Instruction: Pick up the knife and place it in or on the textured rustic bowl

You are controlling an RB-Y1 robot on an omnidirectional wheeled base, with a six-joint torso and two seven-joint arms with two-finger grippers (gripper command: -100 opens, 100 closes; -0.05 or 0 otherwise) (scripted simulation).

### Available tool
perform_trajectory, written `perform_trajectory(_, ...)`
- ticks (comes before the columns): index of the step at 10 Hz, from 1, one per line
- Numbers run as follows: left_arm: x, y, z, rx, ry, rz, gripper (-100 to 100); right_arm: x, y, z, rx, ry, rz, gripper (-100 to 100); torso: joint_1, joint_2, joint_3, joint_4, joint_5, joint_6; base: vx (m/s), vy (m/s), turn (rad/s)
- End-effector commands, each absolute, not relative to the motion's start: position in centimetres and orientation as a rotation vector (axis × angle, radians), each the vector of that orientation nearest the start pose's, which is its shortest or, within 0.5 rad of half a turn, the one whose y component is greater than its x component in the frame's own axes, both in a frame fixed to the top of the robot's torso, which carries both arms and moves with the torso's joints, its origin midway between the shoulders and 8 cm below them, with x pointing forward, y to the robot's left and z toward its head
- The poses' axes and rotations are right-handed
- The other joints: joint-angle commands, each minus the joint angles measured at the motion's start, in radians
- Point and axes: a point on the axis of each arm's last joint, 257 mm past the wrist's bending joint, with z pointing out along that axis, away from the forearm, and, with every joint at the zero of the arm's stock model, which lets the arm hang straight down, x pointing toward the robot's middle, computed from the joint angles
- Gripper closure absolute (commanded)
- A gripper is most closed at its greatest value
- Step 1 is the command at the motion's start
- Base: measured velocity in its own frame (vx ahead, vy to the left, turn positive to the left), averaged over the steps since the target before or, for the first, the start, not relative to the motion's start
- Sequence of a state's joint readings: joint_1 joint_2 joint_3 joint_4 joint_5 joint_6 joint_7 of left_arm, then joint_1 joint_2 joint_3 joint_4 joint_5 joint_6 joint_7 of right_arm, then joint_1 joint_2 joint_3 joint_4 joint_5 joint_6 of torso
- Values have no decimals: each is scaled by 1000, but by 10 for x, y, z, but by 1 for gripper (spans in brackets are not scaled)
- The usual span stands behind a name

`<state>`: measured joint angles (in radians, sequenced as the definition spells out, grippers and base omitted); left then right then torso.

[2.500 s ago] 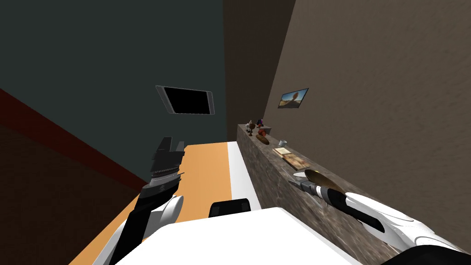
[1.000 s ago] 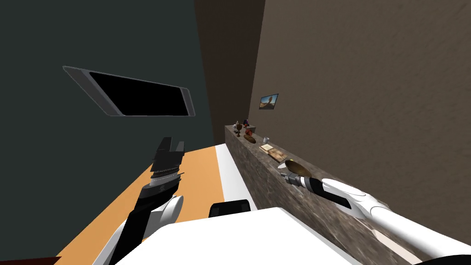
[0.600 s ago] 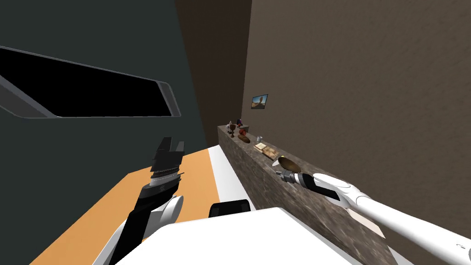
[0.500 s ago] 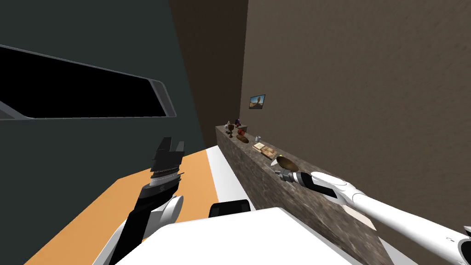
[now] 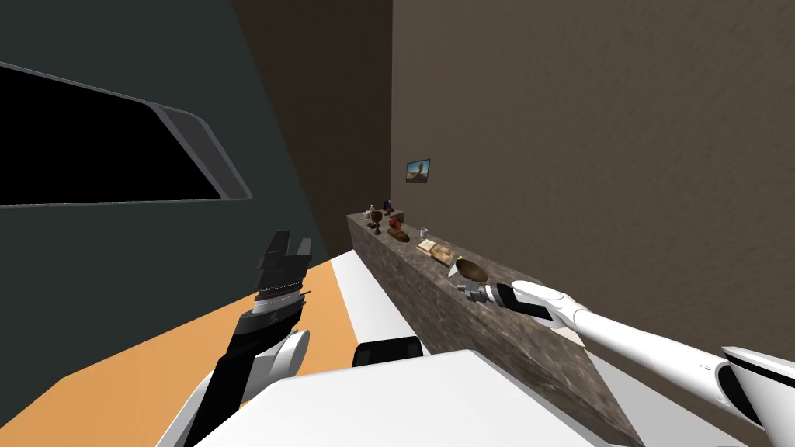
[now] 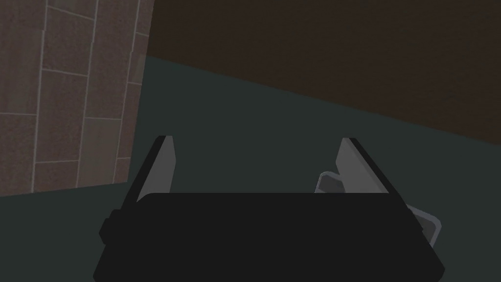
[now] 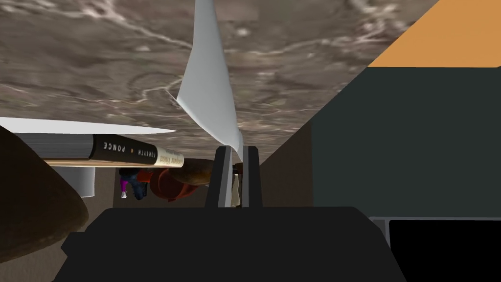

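Our right fingers [image 7: 224, 178] press the base of the pale knife [image 7: 208, 93], and its blade runs out against the marbled brown counter [image 7: 98, 58]. Beside them are a book [image 7: 137, 151] and the dark brown bowl [image 7: 34, 205]. A red thing [image 7: 164, 186] sits beyond.

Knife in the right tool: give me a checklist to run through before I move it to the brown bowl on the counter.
1. Right tool shut on the white-bladed knife: ok.
2. Brown round rustic bowl close beside that tool on the brown marbled counter: ok.
3. Blade above the bowl: not ok, it is beside the rim.
4. Black-spined book clear of the path: cannot tell.
5. Left tool open, away from the counter: ok.
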<state>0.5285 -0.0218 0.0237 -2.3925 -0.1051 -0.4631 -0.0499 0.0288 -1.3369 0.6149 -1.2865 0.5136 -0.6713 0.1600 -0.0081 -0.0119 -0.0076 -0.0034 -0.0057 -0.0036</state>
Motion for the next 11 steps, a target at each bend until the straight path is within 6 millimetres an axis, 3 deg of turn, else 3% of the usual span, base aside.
perform_trajectory(1, 325, 276, 57, -548, 630, -1160, 0, 353, -421, -337, -871, 2209, 375, 100, 0, 0, 0, 0, 0, 0, 107, 44, -429)
perform_trajectory(3, 325, 276, 57, -548, 630, -1160, 0, 353, -422, -338, -869, 2214, 377, 100, 0, 0, 0, 0, 0, 0, 63, 31, -156)
perform_trajectory(4, 325, 276, 58, -548, 630, -1160, 0, 352, -421, -338, -872, 2214, 379, 0, -2, 3, 2, 1, 0, -1, 6, 4, 7)
perform_trajectory(5, 325, 276, 58, -548, 630, -1160, 0, 351, -426, -331, -871, 2216, 397, 100, -3, 4, 3, 1, 0, 0, -71, -44, 60)
perform_trajectory(11, 325, 276, 58, -548, 630, -1160, 0, 351, -440, -307, -860, 2218, 431, 100, -8, 13, 8, 3, -1, 1, -99, -56, 35)
